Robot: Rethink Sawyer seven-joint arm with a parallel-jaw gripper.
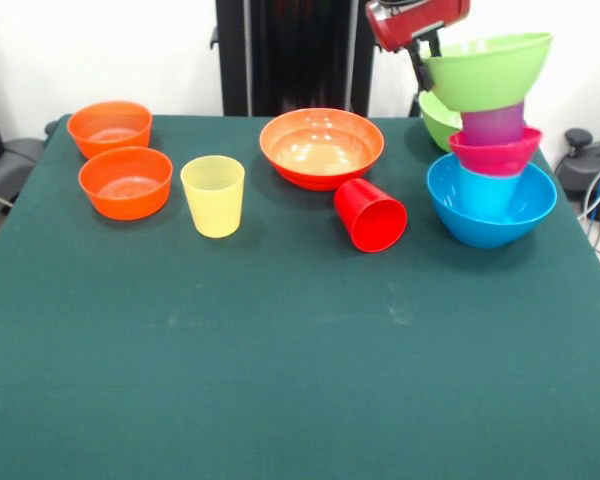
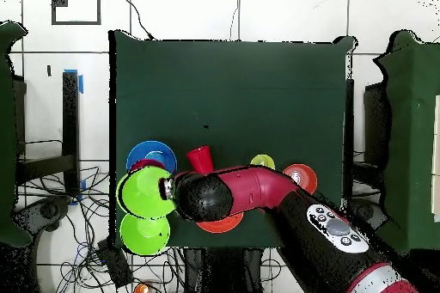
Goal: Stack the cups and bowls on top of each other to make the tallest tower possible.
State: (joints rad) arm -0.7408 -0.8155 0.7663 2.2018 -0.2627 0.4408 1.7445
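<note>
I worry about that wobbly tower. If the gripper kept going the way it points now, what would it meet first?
Likely the top lime green bowl of the tower: the gripper points at its rim, seemingly touching it already. Depth is unclear.

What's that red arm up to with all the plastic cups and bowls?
It is building a tower. The stack so far is a blue bowl, a light blue cup, a magenta bowl, a purple cup and a lime green bowl on top, with the robot arm right beside it. Still loose on the table: a tipped red cup, a yellow cup, three orange bowls and another green bowl.
</note>
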